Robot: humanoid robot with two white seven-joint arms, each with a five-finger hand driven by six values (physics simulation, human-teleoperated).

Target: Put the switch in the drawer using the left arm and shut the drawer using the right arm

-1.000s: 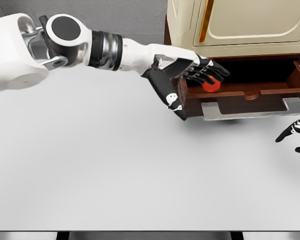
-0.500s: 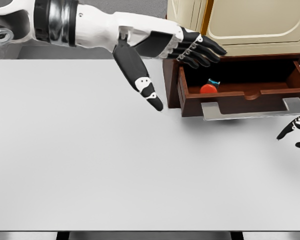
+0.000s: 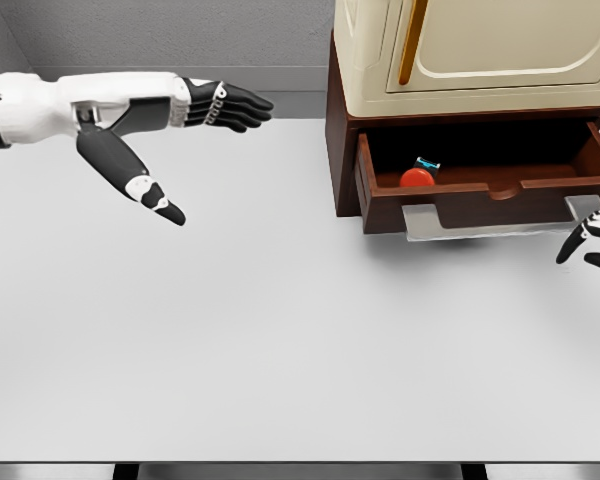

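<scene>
The switch (image 3: 418, 175), a red round piece with a small blue part, lies inside the open brown drawer (image 3: 480, 190) near its left front corner. My left hand (image 3: 195, 130) hovers over the table's far left, well away from the drawer, open with fingers straight and thumb pointing down. Only the fingertips of my right hand (image 3: 592, 240) show at the right edge, open, just beside the right end of the drawer's grey handle (image 3: 500, 217).
A cream cabinet (image 3: 480, 50) sits on top of the brown drawer unit at the back right. The white table (image 3: 280, 330) spreads across the view, its front edge near the bottom.
My left hand has let the switch go in the drawer and pulled back far to the left. My right fingertips rose slightly toward the handle's right end.
</scene>
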